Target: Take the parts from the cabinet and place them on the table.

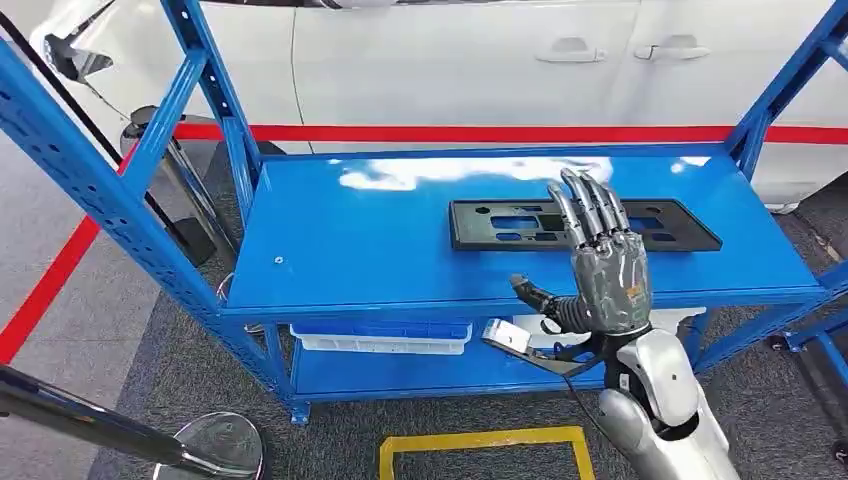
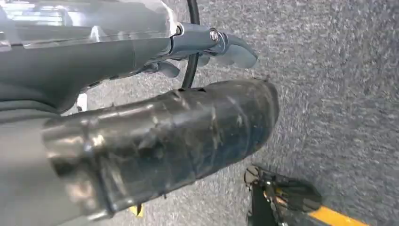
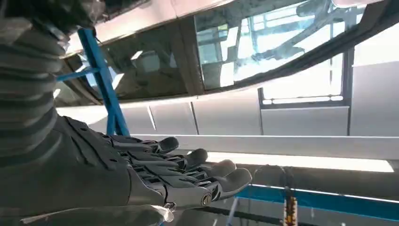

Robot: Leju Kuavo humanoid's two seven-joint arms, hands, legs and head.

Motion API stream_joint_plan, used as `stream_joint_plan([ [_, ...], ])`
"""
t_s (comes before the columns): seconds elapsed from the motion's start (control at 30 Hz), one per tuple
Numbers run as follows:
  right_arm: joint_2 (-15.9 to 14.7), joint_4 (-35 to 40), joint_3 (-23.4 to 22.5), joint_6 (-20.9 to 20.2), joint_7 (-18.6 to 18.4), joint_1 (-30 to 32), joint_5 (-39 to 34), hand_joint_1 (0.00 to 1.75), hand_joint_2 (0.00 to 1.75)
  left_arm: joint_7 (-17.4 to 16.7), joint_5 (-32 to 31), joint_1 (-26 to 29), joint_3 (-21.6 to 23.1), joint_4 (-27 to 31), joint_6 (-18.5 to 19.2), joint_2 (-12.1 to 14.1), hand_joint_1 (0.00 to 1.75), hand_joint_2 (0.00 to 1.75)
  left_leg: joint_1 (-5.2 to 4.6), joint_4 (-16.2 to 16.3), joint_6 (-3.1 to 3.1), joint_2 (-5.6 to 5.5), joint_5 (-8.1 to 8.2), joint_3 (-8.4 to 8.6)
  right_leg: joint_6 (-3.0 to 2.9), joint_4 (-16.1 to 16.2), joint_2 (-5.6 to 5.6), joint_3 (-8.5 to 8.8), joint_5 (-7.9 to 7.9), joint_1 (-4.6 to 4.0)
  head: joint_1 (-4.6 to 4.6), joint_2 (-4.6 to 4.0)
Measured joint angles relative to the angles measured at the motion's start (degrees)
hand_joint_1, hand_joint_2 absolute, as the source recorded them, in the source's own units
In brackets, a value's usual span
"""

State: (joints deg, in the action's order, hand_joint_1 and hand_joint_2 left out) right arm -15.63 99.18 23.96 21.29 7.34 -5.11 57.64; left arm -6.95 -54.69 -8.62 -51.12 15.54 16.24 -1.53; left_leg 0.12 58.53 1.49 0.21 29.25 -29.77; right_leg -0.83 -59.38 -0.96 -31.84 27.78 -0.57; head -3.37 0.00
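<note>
One black part (image 1: pixel 583 224), one blue rack (image 1: pixel 330 250), one white car (image 1: pixel 450 60)

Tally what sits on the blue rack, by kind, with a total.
Black flat part with cutouts, on the top shelf: 1
White tray with a blue lid, on the lower shelf: 1
White item on the lower shelf, partly hidden behind the right hand: 1
Total: 3
</note>
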Motion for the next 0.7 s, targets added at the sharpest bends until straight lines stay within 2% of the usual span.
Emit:
stream_joint_plan([
  [0.2,0.5,-5.4,2.5,-0.1,-1.9,-4.3,1.5,0.00,1.75,-1.7,0.6,-1.0,0.0,0.0,1.2,-0.3,0.00,0.00,0.01,0.0,0.00,-0.01,0.00,-0.08,0.00,0.0,-0.05,-0.07,-0.01,-0.01,0.02,0.00],
  [0.47,3.0,-21.3,5.7,-3.7,-3.8,-14.0,5.3,0.00,1.75,-4.5,1.9,-3.3,1.0,0.0,2.0,-0.3,0.00,0.00,0.01,0.0,-0.09,-0.02,-0.14,-0.08,-0.06,0.0,0.01,-0.08,-0.13,-0.01,0.00,0.00],
  [0.7,6.0,-36.9,6.7,-6.1,-4.0,-22.3,4.7,0.00,1.75,-6.4,3.5,-5.0,2.8,0.0,1.1,-0.4,0.00,0.00,0.01,0.0,-0.10,-0.13,-0.23,-0.16,-0.07,-0.1,0.07,-0.15,-0.19,-0.01,0.00,0.00],
])
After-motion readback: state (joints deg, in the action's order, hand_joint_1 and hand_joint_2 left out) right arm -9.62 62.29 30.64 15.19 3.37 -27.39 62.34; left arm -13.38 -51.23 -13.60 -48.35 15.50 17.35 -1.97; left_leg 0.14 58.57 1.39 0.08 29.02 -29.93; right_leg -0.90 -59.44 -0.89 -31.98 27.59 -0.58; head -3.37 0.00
